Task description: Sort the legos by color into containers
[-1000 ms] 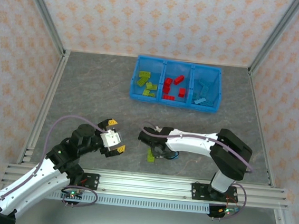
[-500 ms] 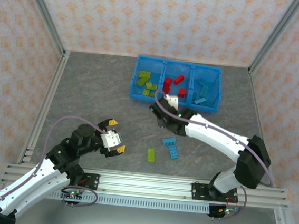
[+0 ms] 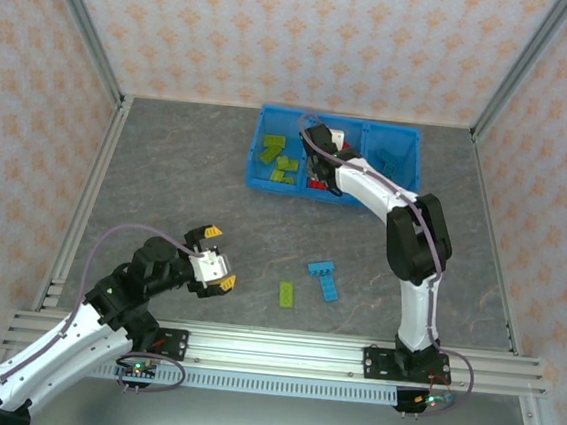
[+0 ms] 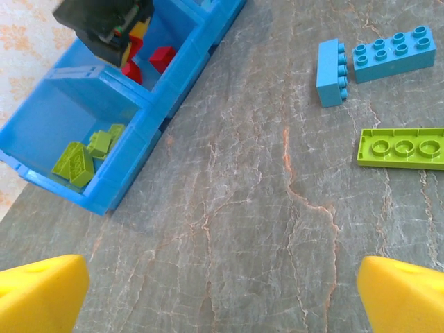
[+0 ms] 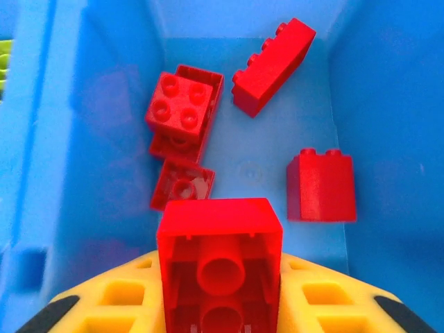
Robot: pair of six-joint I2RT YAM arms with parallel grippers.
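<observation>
At the near left, the left gripper (image 3: 220, 259) is seen hanging low over the grey table (image 3: 186, 183), with its yellow fingers (image 4: 41, 291) spread wide and nothing between them. Just to its right, three loose bricks lie on the table: a flat green plate (image 3: 287, 294) and, beside it, two light blue bricks (image 3: 323, 280), so the sorting is judged not yet finished. Farther back stands the blue bin (image 3: 264, 187), whose left section is stocked with green bricks (image 3: 277, 158), whose middle section (image 5: 267, 156) holds several red bricks (image 5: 182, 104), and whose right section holds light blue ones (image 3: 388, 170). Over the middle section the right gripper (image 3: 320, 141) is poised, and a red brick (image 5: 220, 232) is gripped between its fingers, its hollow underside turned toward the wrist camera. The step in hand is judged to be the drop of this brick among its own colour. It is best done with the brick centred between the two dividers and lowered toward the bare patch of floor, so that it cannot bounce off the stacked bricks or a wall into the green section. The fingers should be parted fully before the arm is lifted, and the lift should be made straight up, clear of the rim.
</observation>
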